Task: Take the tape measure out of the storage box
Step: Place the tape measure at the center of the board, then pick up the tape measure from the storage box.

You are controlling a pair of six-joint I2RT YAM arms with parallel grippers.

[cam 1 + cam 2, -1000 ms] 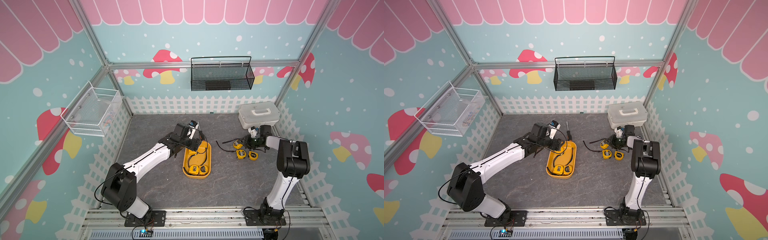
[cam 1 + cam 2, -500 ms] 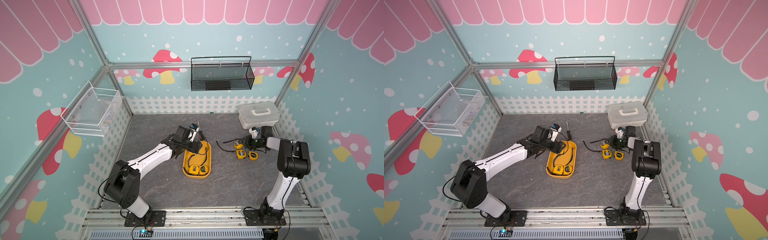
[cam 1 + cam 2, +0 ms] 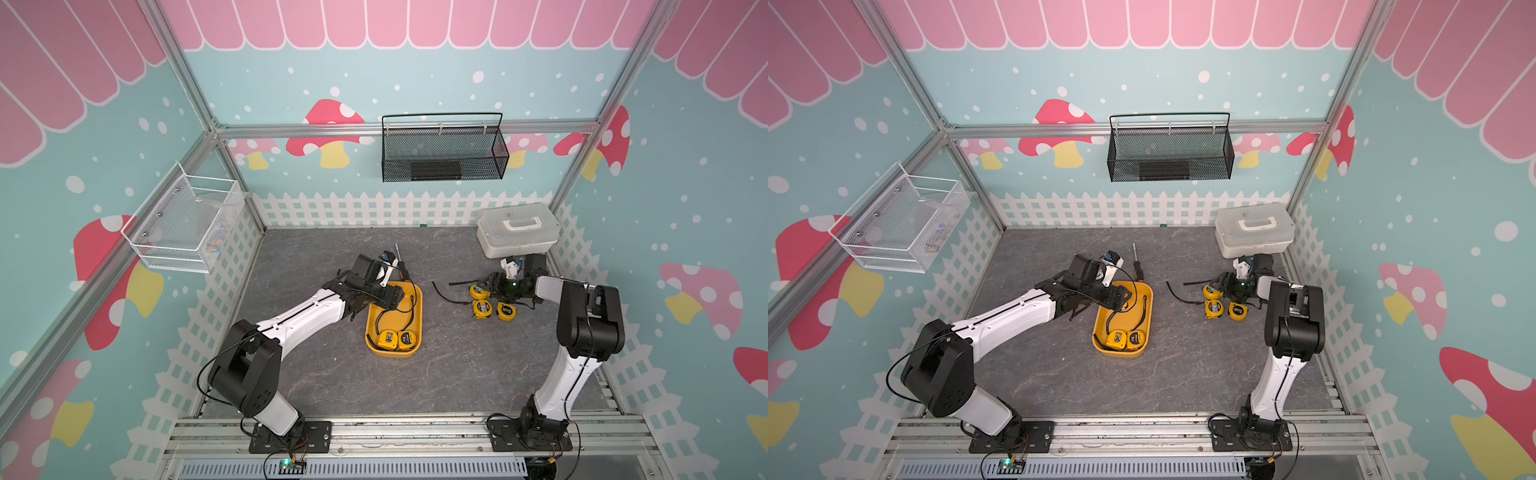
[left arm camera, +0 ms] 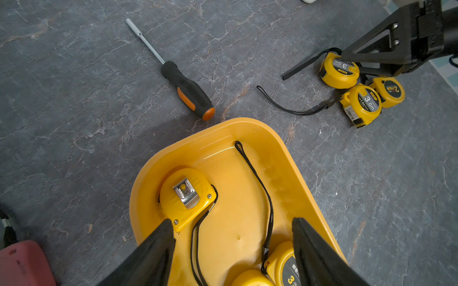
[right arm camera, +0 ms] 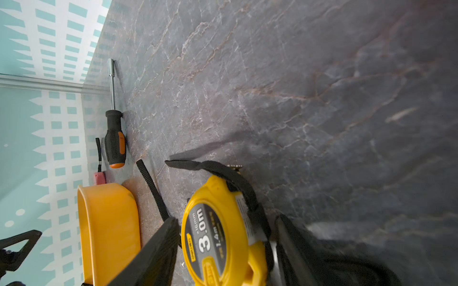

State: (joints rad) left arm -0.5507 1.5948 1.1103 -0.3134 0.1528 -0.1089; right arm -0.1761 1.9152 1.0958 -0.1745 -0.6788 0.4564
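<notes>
The yellow storage box [image 3: 419, 320] sits in the middle of the desk [image 3: 332, 382]. The left wrist view shows three tape measures in it. A clip-up tape measure [image 4: 184, 195] lies face down at the far end. A pair of tape measures [image 3: 387, 338] lies side by side at the near end, with thin black cords trailing across the box floor.

The left hand [image 4: 231, 220] hangs over the far half of the box with its jaws wide apart and holds nothing. One fingertip [image 4: 166, 227] is well above the clip-up tape measure; there is no contact.

The right hand [image 5: 225, 220] is low over the right side of the desk, in front of the white case [image 3: 517, 228]. Its jaws stand apart on either side of a 3.0 m tape measure [image 5: 218, 237], which lies on the desk outside the box. A thin gap shows beside the casing, so the hand is open around it rather than clamped. Two other tape measures [image 4: 361, 104] lie just beside it, with a small gap between them.

A screwdriver [image 4: 188, 91] lies on the desk just past the far end of the box, apart from it. A black strap [image 4: 285, 106] trails over the desk between the box and the outside tape measures.
</notes>
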